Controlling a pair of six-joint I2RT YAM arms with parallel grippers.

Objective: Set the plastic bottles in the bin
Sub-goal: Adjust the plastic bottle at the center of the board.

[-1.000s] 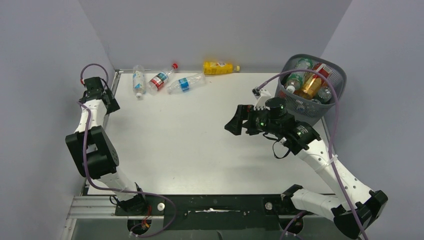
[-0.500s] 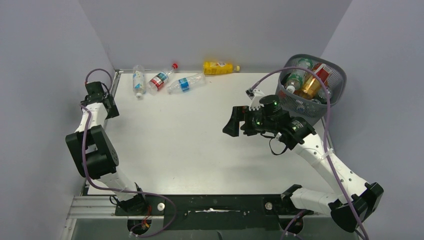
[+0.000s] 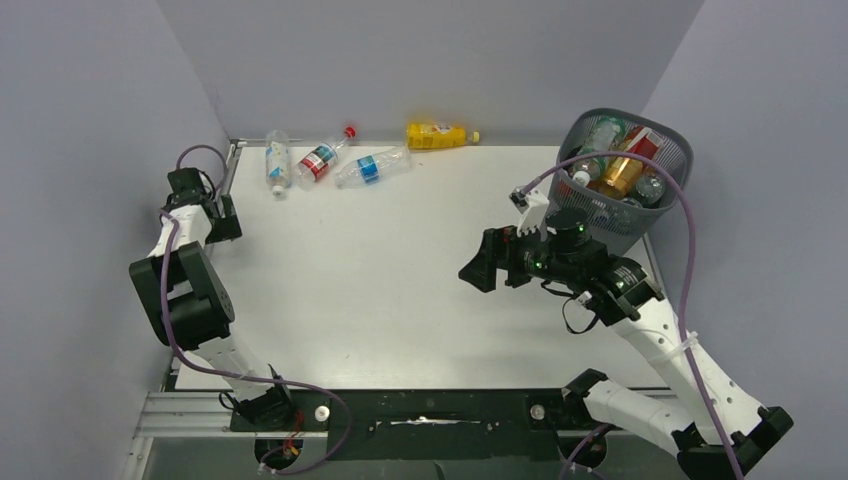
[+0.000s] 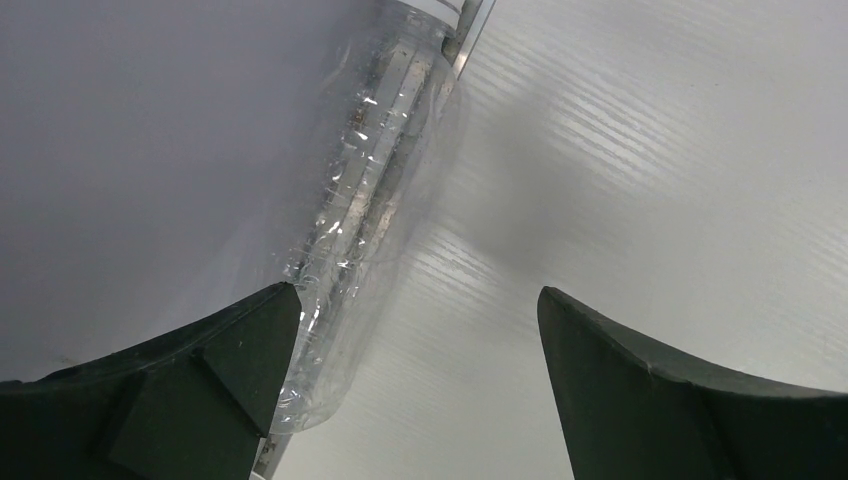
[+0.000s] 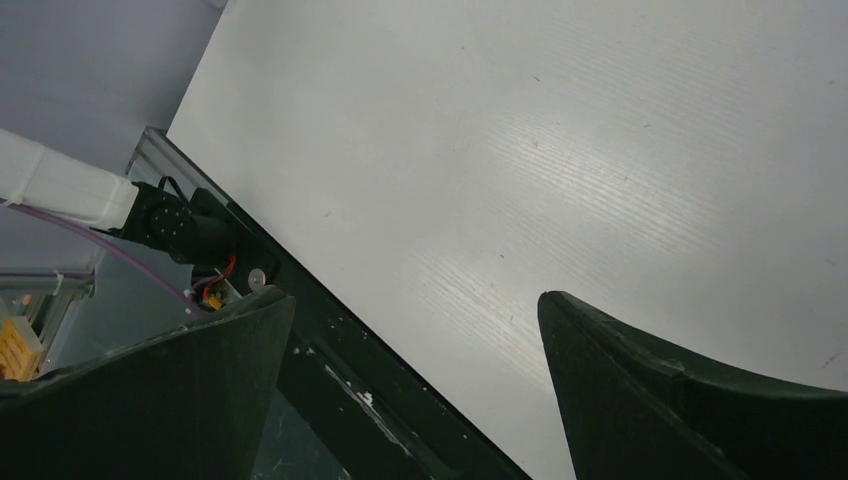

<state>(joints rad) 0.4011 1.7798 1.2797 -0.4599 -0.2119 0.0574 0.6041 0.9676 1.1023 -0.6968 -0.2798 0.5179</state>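
Observation:
Four plastic bottles lie along the table's back edge: a clear one with a pale label (image 3: 277,160), a red-labelled one (image 3: 322,157), a blue-labelled one (image 3: 371,166) and a yellow one (image 3: 437,135). The dark grey mesh bin (image 3: 617,222) stands at the back right and holds several bottles. My left gripper (image 3: 222,226) is open at the table's left edge. In the left wrist view (image 4: 417,292) a clear, label-less bottle (image 4: 360,200) lies along the edge against the wall, just beside the left finger (image 4: 200,380). My right gripper (image 3: 481,270) is open and empty above the table, left of the bin; it also shows in the right wrist view (image 5: 415,296).
Grey walls close in the table on the left, back and right. A metal rail (image 3: 228,170) runs along the left edge. The black base bar (image 5: 330,370) and cables lie at the near edge, below my right gripper.
My right gripper has moved a little nearer and to the right, staying open and empty. My left gripper has shifted slightly nearer along the left edge.

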